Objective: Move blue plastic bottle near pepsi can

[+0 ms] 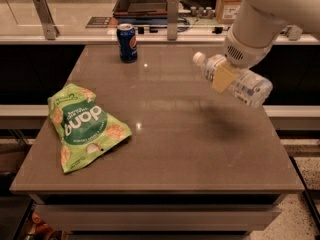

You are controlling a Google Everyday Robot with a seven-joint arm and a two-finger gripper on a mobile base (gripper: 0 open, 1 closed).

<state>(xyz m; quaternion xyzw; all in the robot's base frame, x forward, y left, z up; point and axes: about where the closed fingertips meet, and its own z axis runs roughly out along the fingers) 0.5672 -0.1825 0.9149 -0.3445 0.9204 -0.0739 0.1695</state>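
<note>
1. Surveying a brown, faintly glossy table [165,154], with a pale counter ledge [90,34] running behind its far edge.
2. Noting a slanted metal post [44,16] standing at the left end of that ledge.
3. Finding a green snack bag [85,126] lying flat on the left side of the table, nearer the front edge, showing white lettering upside down and pictures of crackers.
4. Spotting the pepsi can [127,43] standing upright near the far edge, left of centre, well apart from the bag.
5. Passing a second metal post [172,16] just behind the far edge, and a dark tray [145,4] sitting on the counter behind it.
6. Reaching the blue plastic bottle [245,86], hanging in the air over the right part of the table, tilting with its white cap [199,59] up and to the left and its base lower right, staying well apart from the can and casting a soft shadow [220,124] on the surface below.
7. Seeing the gripper [227,74] clamping the bottle around its middle, one tan pad [222,79] pressing across the near side of the bottle, the other finger hiding behind it.
8. Following the white arm [260,19] up from the gripper to the top right corner, with a cardboard box [228,1] sitting on the counter just left of it.
</note>
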